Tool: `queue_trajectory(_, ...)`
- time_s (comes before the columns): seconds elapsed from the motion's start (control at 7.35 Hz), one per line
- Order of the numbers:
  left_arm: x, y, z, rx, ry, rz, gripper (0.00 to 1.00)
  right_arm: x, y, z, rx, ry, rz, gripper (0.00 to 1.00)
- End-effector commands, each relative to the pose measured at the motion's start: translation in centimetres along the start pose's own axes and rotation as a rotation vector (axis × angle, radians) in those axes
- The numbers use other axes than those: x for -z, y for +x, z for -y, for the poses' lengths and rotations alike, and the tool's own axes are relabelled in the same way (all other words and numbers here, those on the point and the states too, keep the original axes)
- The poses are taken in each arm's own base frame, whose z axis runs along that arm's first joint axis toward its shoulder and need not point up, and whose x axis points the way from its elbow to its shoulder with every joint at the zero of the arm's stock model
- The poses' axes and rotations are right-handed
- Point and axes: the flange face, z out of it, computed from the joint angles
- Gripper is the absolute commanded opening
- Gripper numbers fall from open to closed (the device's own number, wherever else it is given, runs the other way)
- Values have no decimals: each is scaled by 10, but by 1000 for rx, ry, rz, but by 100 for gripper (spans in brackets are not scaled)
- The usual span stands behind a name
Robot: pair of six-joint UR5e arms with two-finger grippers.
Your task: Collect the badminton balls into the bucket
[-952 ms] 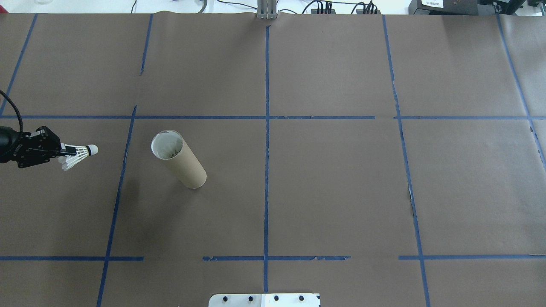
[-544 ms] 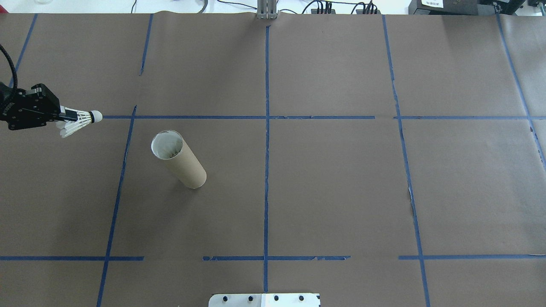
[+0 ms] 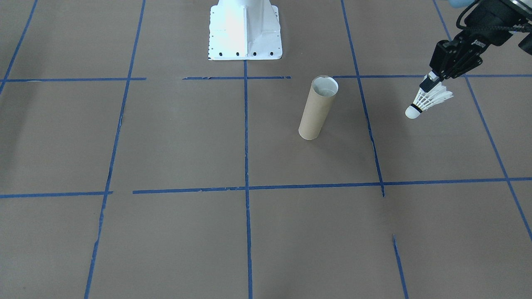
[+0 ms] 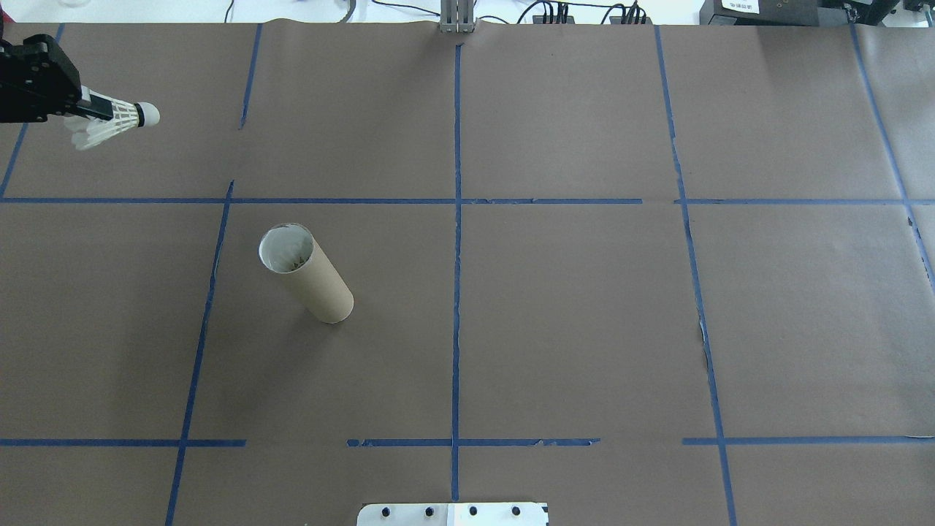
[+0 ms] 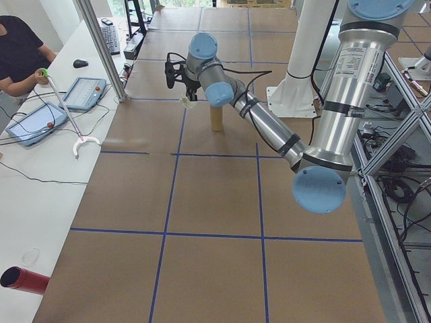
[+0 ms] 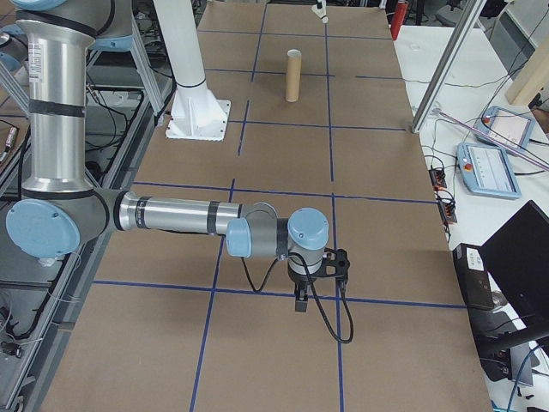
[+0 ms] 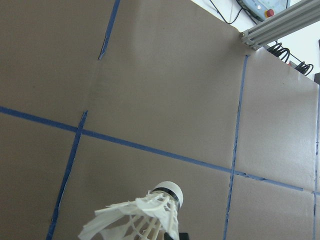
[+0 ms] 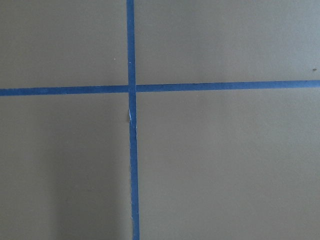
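The shuttlecock (image 4: 120, 118) is white feather with a rounded cork tip and a dark band. It hangs in the air at the table's far left with my left gripper (image 4: 98, 111) shut on its feather skirt, cork tip pointing away from the fingers. The front-facing view shows the same gripper (image 3: 430, 81) and shuttlecock (image 3: 428, 99) well to the side of the bucket (image 3: 318, 108). The tan cardboard bucket (image 4: 307, 274) stands upright, its pale open top up. The left wrist view shows the shuttlecock (image 7: 150, 215) above brown paper. My right gripper (image 6: 302, 300) points down from high above the table; I cannot tell its state.
Brown paper with blue tape lines (image 4: 457, 219) covers the table. The white pedestal base (image 3: 245, 31) stands at the robot's side. An aluminium post (image 4: 456, 18) and cables sit at the far edge. A person (image 5: 17, 54) sits by tablets beyond the table.
My left gripper has carried the shuttlecock toward the far edge of the table, farther from the bucket. The bucket has not moved.
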Motion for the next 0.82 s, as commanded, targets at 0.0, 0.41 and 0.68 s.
queue_trajectory(0.0,30,63,2,-37,-2,52,0,0,0,0,0,0,0,100)
queue_trajectory(0.41,21,114,-33,-107,19,89,0,0,0,0,0,0,0,100)
queue_trajectory(0.68,2,171,-60,-199,17,248,0,0,0,0,0,0,0,100)
